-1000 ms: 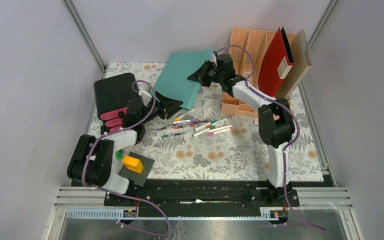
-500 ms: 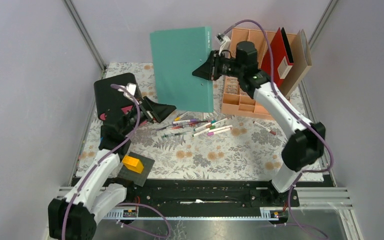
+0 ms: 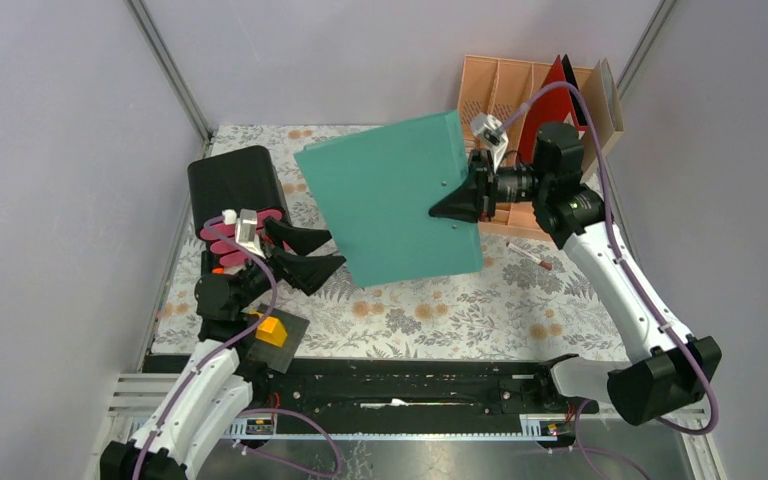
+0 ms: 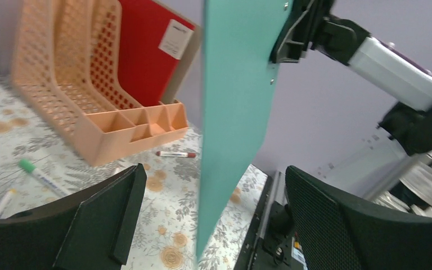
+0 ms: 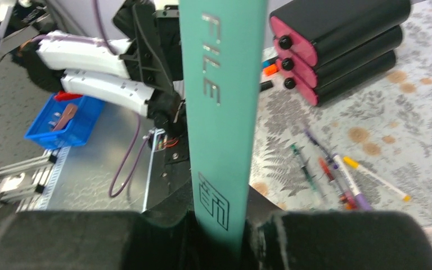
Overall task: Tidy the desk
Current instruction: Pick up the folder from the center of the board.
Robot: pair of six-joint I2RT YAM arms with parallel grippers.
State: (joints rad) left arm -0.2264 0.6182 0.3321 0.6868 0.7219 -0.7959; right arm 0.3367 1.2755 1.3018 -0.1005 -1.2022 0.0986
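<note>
One flat teal plastic folder, marked "FILE", pinched in right end effector. Left end effector wide open, empty. One black box, three pink drawer fronts.

Bright, even light, soft shadows (wrist views slightly blurred).

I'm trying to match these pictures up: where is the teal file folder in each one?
Top view: teal file folder mid-picture, raised above the desk.
Left wrist: tall edge-on strip, centre.
Right wrist: its spine, lettered FILE, centre.
Shared landmark: the desk's floral cloth.
</note>
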